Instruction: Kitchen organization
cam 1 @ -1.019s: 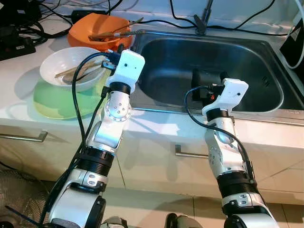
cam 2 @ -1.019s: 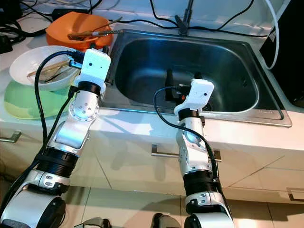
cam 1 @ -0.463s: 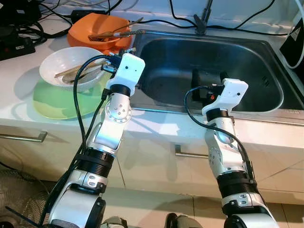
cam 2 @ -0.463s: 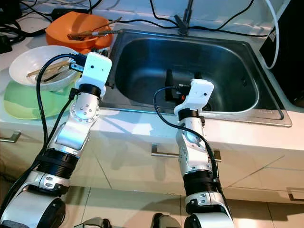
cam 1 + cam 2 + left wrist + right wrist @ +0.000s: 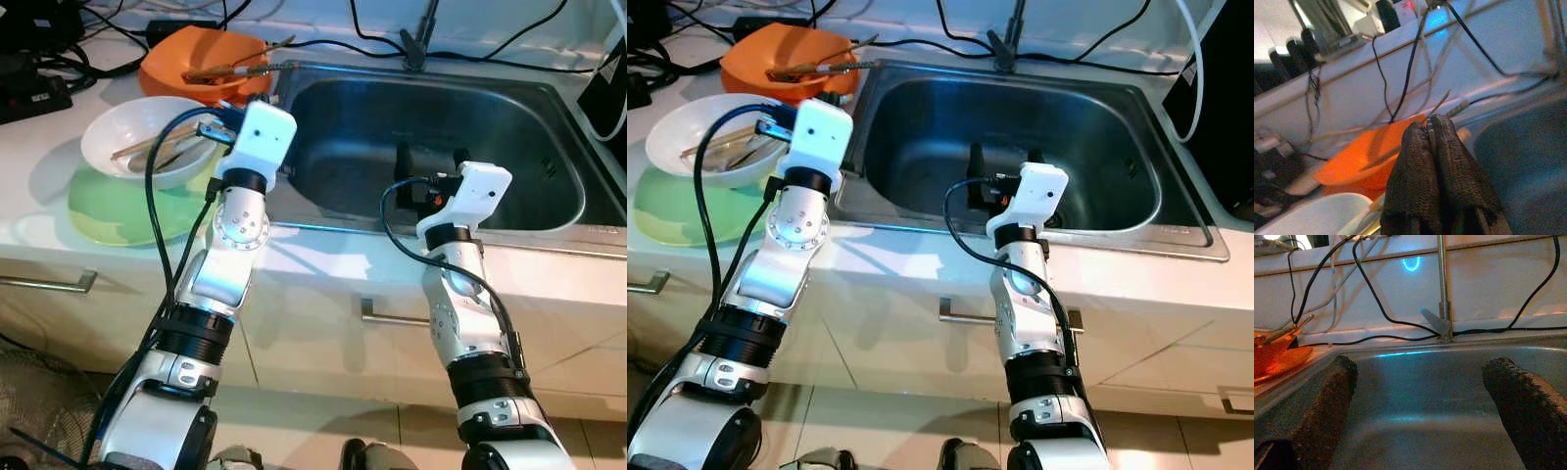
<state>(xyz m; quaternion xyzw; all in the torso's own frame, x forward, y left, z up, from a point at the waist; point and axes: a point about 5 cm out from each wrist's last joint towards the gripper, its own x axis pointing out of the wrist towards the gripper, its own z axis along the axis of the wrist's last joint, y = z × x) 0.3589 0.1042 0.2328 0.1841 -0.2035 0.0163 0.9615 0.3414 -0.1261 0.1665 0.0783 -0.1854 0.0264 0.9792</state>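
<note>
The steel sink lies before me, its basin bare, my right gripper hanging over it with fingers wide apart. On the counter beside it, a white bowl sits on a green plate and holds chopsticks; an orange bowl behind holds more utensils. My left gripper hovers between them, fingers pressed together, a thin sliver possibly pinched. The chopsticks look light, stiff and slippery; I would grip mid-length.

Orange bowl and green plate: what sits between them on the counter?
The white bowl, holding utensils and resting on the green plate, in front of the orange bowl, seen in both eye views.
</note>
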